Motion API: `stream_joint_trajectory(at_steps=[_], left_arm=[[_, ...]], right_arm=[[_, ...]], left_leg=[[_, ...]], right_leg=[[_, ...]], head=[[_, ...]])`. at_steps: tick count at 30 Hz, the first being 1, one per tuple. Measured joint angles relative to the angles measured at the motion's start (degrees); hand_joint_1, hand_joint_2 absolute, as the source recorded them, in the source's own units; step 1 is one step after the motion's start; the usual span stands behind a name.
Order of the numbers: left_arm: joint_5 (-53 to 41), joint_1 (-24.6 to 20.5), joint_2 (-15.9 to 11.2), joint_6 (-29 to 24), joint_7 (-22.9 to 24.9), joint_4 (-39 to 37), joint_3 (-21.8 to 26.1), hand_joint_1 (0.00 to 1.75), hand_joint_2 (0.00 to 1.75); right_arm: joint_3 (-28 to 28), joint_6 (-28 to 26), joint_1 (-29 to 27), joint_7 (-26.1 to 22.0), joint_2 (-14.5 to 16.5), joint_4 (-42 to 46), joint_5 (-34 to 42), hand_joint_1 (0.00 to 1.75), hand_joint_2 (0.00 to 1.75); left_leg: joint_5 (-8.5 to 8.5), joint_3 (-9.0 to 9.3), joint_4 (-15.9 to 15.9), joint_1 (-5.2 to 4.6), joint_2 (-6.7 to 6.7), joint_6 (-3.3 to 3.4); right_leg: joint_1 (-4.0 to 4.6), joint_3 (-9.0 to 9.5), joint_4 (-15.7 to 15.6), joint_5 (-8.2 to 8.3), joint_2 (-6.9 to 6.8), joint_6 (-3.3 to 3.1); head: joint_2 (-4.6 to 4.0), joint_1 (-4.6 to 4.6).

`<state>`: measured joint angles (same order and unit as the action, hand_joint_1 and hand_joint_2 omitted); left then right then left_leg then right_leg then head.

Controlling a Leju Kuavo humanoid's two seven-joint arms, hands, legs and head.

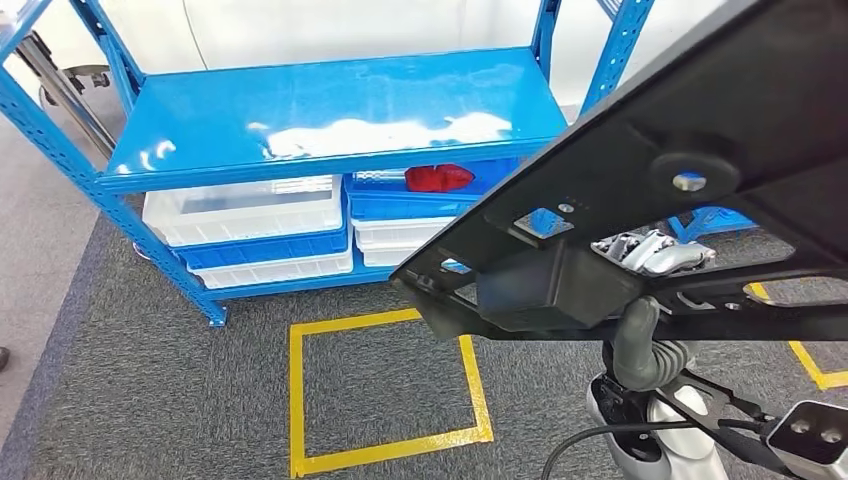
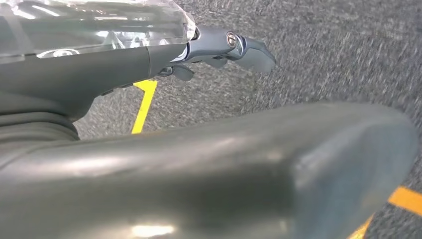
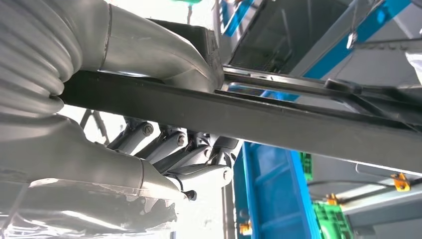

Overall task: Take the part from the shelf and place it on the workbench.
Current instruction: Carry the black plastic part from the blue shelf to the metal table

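One part: a large flat black part [image 1: 690, 160] is being carried above the grey carpet [image 1: 150, 400], off the blue shelf [image 1: 330, 110], which is standing just beyond it.
Right robot hand: the right robot hand [image 3: 164, 124] is clamping a long bar of the part, the thick grey thumb [image 3: 149, 50] pressing on one face and the darker fingers [image 3: 189, 154] curling against the other.
Left robot hand: the left robot hand [image 2: 219, 50] is hanging over the carpet with fingers held open; whether it is touching anything I cannot tell.
Step in hand: judging by the part being clear of the shelf, the carry toward the table is under way, and no table is appearing in these views.
Doing it well: keeping the thumb and fingers squeezing squarely across the bar, holding the panel level so its long overhang is not twisting in the grasp, and swinging its far edge well clear of the shelf's upright posts while turning.
Risk: the part is wide and held at one edge, so it is likely levering against the fingers.
Counts: one blue shelf in full and part of another behind the black part; several stacked white and blue bins [image 1: 250, 215] under it, exact count unclear; one red item [image 1: 438, 178] lying in a blue bin; one full yellow tape square [image 1: 385, 385] on the carpet.
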<state>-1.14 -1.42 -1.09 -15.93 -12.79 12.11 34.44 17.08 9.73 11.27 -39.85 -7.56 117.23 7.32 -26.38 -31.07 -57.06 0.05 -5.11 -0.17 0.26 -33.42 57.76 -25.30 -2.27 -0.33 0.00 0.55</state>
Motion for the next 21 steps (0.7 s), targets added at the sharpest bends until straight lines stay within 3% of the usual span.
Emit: stream_joint_trajectory(at_steps=[1,3,5,6,7,8,9,10,12,14,16,18,20,21], left_arm=[[-0.01,-0.02,0.19,-0.01,-0.03,0.00,0.01,0.00,0.00],[-0.04,0.05,0.58,0.07,-0.14,0.00,0.01,0.00,0.00],[-0.08,0.27,0.83,0.71,-0.22,0.00,0.01,0.00,0.00],[-0.09,0.40,0.88,1.25,-0.20,0.00,0.01,0.00,0.00],[-0.09,0.52,0.96,1.77,-0.13,0.00,0.01,0.00,0.00],[-0.09,0.60,1.05,2.14,-0.05,0.00,0.01,0.00,0.00],[-0.09,0.65,1.17,2.27,0.03,0.00,0.01,0.00,0.00],[-0.09,0.67,1.30,2.25,0.14,0.00,0.01,0.00,0.00],[-0.15,0.75,1.58,2.10,0.46,-0.01,0.01,0.00,0.00],[-0.34,0.76,1.91,1.97,0.78,-0.02,-0.01,0.00,0.00],[-0.64,0.55,2.32,1.94,0.95,-0.02,-0.02,0.00,0.00],[-0.89,0.37,2.71,1.97,0.98,-0.02,-0.03,0.00,0.00],[-1.03,0.44,2.88,2.02,0.86,-0.02,-0.03,0.00,0.00],[-1.09,0.51,2.91,2.04,0.74,-0.02,-0.02,0.00,0.00]], right_arm=[[-0.09,-0.20,-0.71,0.00,-0.03,0.35,-0.36,1.75,1.75],[-0.25,-0.47,-1.88,-0.01,-0.11,1.13,-0.73,1.75,1.75],[-0.36,-0.81,-3.05,-0.02,-0.29,1.77,-1.18,1.75,1.75],[-0.39,-1.08,-3.78,-0.01,-0.43,2.02,-1.48,1.75,1.75],[-0.41,-1.43,-4.58,-0.01,-0.62,2.25,-1.76,1.75,1.75],[-0.43,-1.77,-5.48,0.00,-0.82,2.57,-2.01,1.75,1.75],[-0.46,-2.11,-6.51,0.01,-1.01,3.04,-2.21,1.75,1.75],[-0.52,-2.45,-7.64,0.01,-1.18,3.67,-2.46,1.75,1.75],[-0.63,-3.00,-9.74,0.01,-1.44,5.02,-3.08,1.75,1.75],[-0.67,-3.59,-11.15,-0.01,-1.67,6.05,-3.81,1.75,1.75],[-0.68,-4.50,-12.32,-0.01,-2.07,6.96,-4.54,1.75,1.75],[-0.72,-5.54,-13.03,-0.01,-2.59,7.74,-4.93,1.75,1.75],[-0.76,-6.66,-13.30,-0.01,-3.04,8.33,-5.02,1.75,1.75],[-0.76,-7.16,-13.42,0.00,-3.26,8.53,-5.03,1.75,1.75]], left_leg=[[-0.24,0.04,-0.13,0.06,0.03,-0.31],[-2.19,-0.94,-2.65,0.24,1.82,-0.88],[-6.03,-4.03,-9.60,0.43,4.06,-1.28],[-7.60,-5.79,-13.46,0.47,4.45,-1.40],[-8.26,-6.96,-16.04,0.49,4.60,-1.49],[-7.80,-7.19,-16.59,0.54,4.65,-1.50],[-6.22,-6.25,-14.67,0.61,4.78,-1.46],[-4.00,-4.37,-10.83,0.72,5.37,-1.34],[-1.24,-0.73,-3.31,0.94,7.60,-0.99],[-1.09,0.50,-0.58,0.87,8.68,-0.60],[-0.87,0.61,-0.24,0.88,7.54,0.04],[-0.49,0.73,0.12,1.07,6.21,0.86],[-0.37,0.65,0.26,0.99,4.74,1.32],[-0.40,0.59,0.25,0.90,3.98,1.40]], right_leg=[[-0.15,0.02,-0.20,0.16,0.50,-0.28],[-0.50,0.14,-0.70,0.55,1.43,-0.91],[-0.57,0.10,-0.86,0.74,2.44,-1.30],[-0.53,0.04,-0.82,0.76,3.03,-1.37],[-0.50,0.01,-0.77,0.78,3.69,-1.38],[-0.49,0.02,-0.70,0.78,4.36,-1.37],[-0.50,0.07,-0.60,0.77,5.04,-1.31],[-0.51,0.13,-0.48,0.73,5.71,-1.21],[-0.43,-0.01,-0.13,0.66,7.02,-0.76],[-0.52,-0.49,0.10,0.82,8.25,-0.04],[-0.69,-0.85,0.14,1.02,9.15,0.72],[-0.59,-1.76,1.91,-0.24,7.46,1.28],[-0.62,-4.89,8.58,-3.97,4.23,1.74],[-0.74,-6.82,12.70,-5.79,3.36,1.98]], head=[[0.00,-0.01],[0.00,-0.04],[0.00,-0.05],[0.00,-0.05],[0.00,-0.05],[0.00,-0.06],[0.00,-0.05],[0.00,-0.05],[0.00,-0.01],[0.00,-0.01],[0.00,-0.03],[0.00,0.35],[0.00,0.78],[0.00,0.87]])
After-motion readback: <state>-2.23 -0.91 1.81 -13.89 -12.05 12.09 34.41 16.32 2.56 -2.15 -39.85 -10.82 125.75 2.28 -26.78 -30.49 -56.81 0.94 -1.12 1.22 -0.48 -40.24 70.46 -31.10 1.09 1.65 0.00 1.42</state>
